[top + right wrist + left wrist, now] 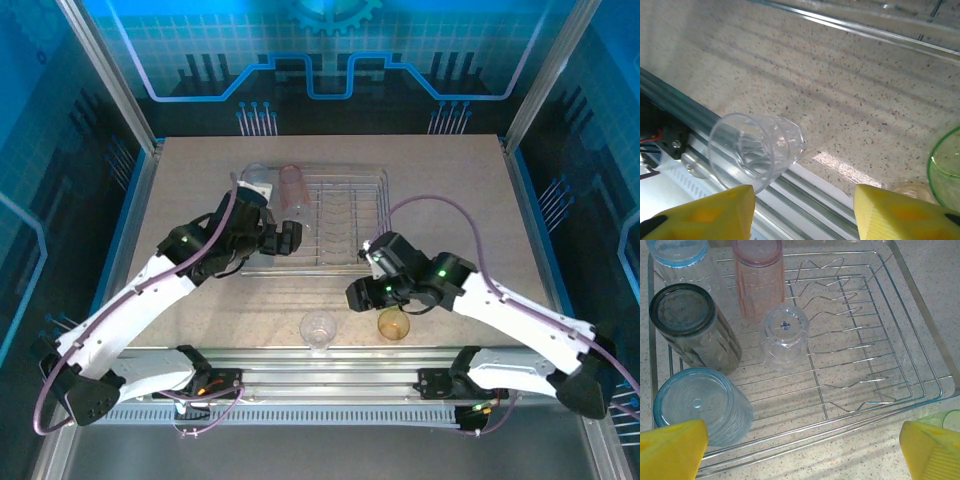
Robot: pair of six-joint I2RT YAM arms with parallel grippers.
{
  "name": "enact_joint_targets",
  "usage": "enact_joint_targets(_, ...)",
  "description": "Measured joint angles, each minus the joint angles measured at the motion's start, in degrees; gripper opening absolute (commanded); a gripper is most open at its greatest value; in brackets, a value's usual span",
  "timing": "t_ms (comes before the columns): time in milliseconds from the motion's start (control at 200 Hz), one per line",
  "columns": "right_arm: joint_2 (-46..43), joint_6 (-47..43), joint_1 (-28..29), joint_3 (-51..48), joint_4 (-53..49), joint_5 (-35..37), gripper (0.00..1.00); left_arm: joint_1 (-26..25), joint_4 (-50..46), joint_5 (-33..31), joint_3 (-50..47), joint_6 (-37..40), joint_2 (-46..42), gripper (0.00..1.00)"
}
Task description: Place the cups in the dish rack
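Cups sit ahead of both grippers. The left gripper (802,442) is spread wide, yellow fingers (672,450) in the bottom corners of its wrist view, nothing between them. Just above, the dish rack (920,365) carries five cups on its left half: a blue cup (702,405) lower left, a smoky grey cup (690,325) above it, a small clear cup (785,337) mid-frame, a pink cup (758,277) and a second blue cup (677,252) along the top edge. The right gripper (802,200) stands partly open and empty; a clear tumbler (757,150) sits just beyond its fingers, left of centre, by the rail (675,100). A green cup (947,170) peeks in at the right edge. From overhead, an orange cup (393,324) stands just right of that tumbler.
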Motion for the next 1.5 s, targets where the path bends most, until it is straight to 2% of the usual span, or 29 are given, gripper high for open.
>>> enact_joint_targets(550, 19.76, -5.55, 9.29, 9.55, -0.50, 4.42, 0.59, 0.00, 1.09, 0.39, -4.28, -0.35, -1.90, 0.99)
enact_joint_targets(996, 32.20, -10.21, 12.33, 17.46, -5.81, 9.57, 0.57, 0.04, 0.55, -0.37, -6.34, -0.11, -3.15, 0.99)
enact_joint_targets(1331, 35.67, -12.22, 12.70, 18.23, -6.47, 9.97, 0.43, 2.43, 0.63, -2.38, -9.09, -0.85, -6.80, 1.00)
enact_joint_targets(1391, 35.71, -12.46, 12.70, 18.34, -6.58, 9.99, 0.37, 3.65, 0.63, -2.73, -10.05, -1.70, -7.85, 0.99)
enact_joint_targets(1501, 35.78, -12.63, 12.70, 18.78, -7.06, 10.05, 0.21, 6.03, 0.61, -3.04, -11.52, -3.23, -9.70, 0.99)
